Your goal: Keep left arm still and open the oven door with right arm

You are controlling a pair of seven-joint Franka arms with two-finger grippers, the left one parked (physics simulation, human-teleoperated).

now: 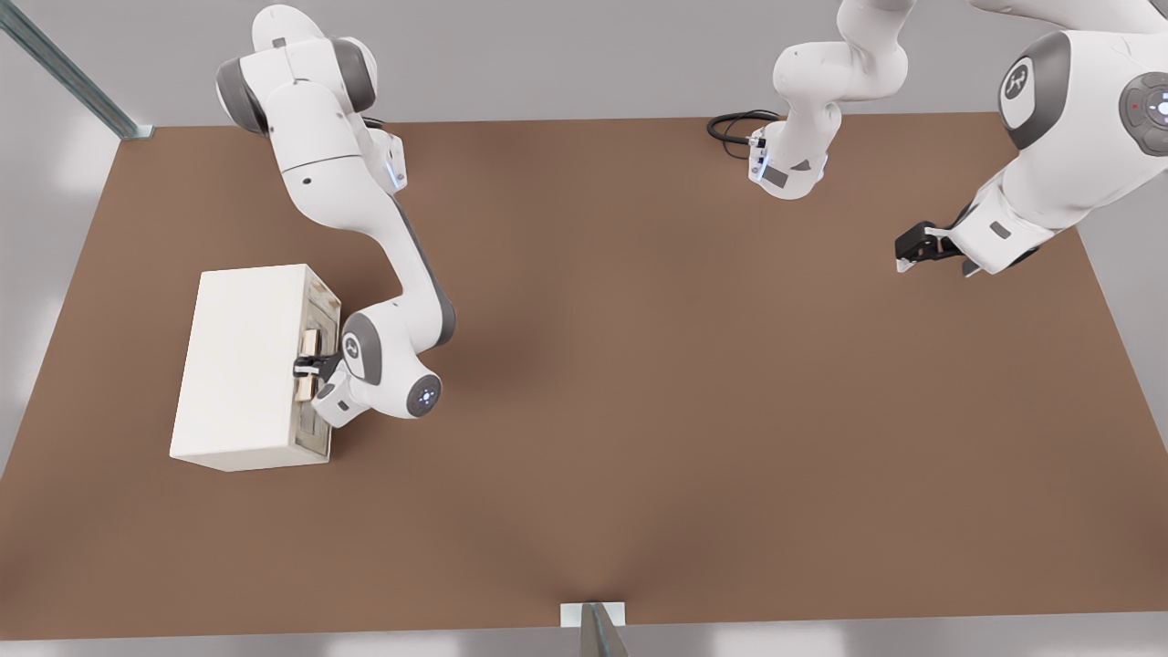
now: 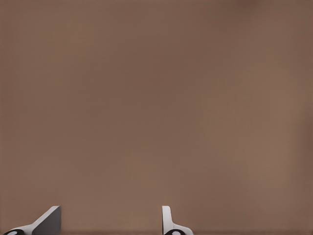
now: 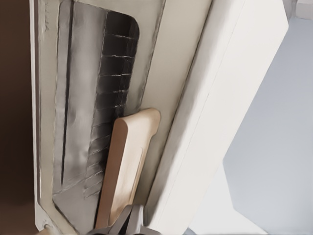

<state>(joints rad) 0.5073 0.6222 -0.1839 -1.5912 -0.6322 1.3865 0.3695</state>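
Tan handle bar (image 3: 126,169): nearest item in the right wrist view. We log it running along the upper edge of the oven door (image 3: 95,105), with the gripper (image 3: 128,226) near its middle, the visible finger bases converging on the bar. We judge the bar to be pinched between them, since a firm hold there gives the longest lever from the door's hinge.

Cream-white oven door: we record it as closed or barely cracked, its panel lying flat against the oven's front, with the dark ribbed window beside the handle.

Cream-white oven (image 1: 242,365): a plain box resting on the table (image 1: 693,392), toward the front view's left. Its door faces the front view's right, toward the working arm, which suits a straight pull away from the box.

White right arm (image 1: 365,228): we note it reaching down from the far edge of the table and bending at the wrist so the gripper (image 1: 310,365) meets the handle (image 1: 308,367) square on. We judge this posture leaves room to swing outward and down as the door drops.

Brown table: a flat matte surface carrying the oven.

Status, in our judgement: grasp made, opening pull not yet done.
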